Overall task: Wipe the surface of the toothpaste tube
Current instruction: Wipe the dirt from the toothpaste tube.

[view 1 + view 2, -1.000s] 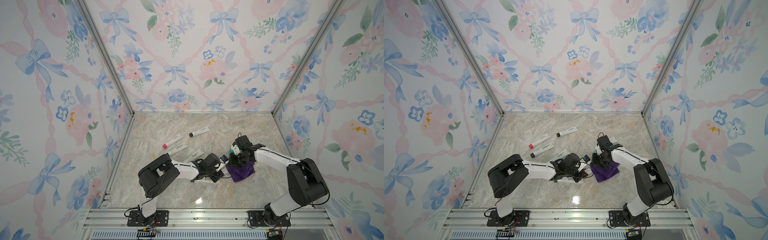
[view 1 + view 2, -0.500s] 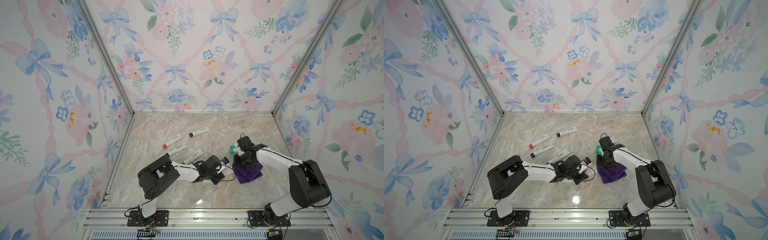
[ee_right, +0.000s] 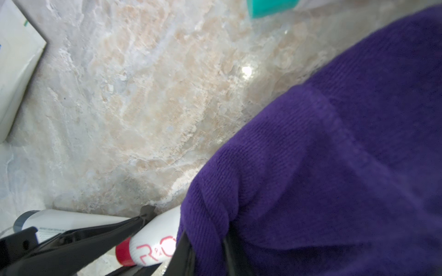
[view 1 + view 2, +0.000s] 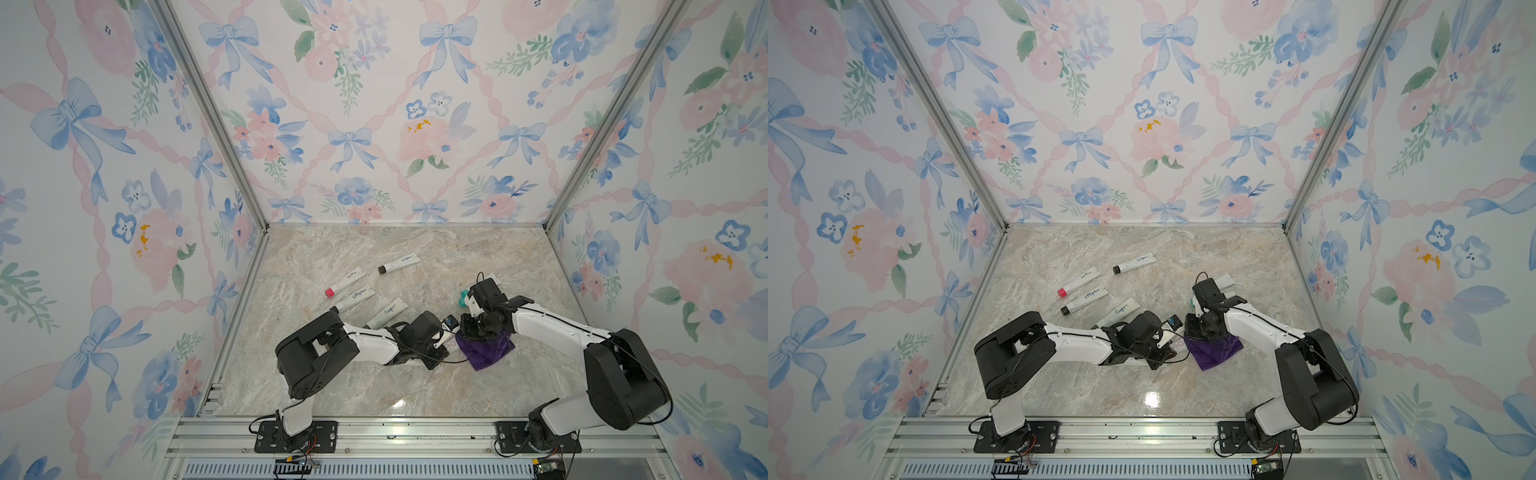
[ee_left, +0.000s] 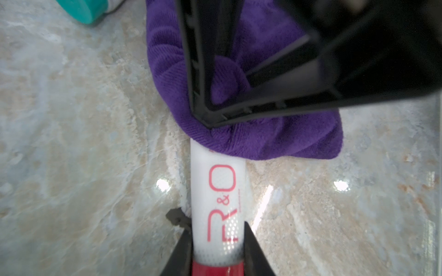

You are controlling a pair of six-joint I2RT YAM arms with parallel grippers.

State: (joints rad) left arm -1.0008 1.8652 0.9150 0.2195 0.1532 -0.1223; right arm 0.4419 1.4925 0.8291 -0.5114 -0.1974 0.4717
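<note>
L gripper clamped on the toothpaste tube at its red-cap end, one jaw each side; tube white w/ red "R&O" print, running rightward from the L gripper, about mid-table toward the near side; resting on the marble tabletop or just above it, can't tell which. R gripper pinched shut on a bunched purple cloth; cloth pressed over the tube's tail end, hiding it; only the printed stretch betw. cap and cloth shows. In both top views the 2 grippers sit close together, L gripper left of R gripper, cloth spilling right and nearward onto the table. Teal-capped tube just beyond the R gripper, on the far side, apart from the cloth. Farther left and far: pink-capped tube, black-capped tube, 2 more white tubes, one partly under the L arm.
</note>
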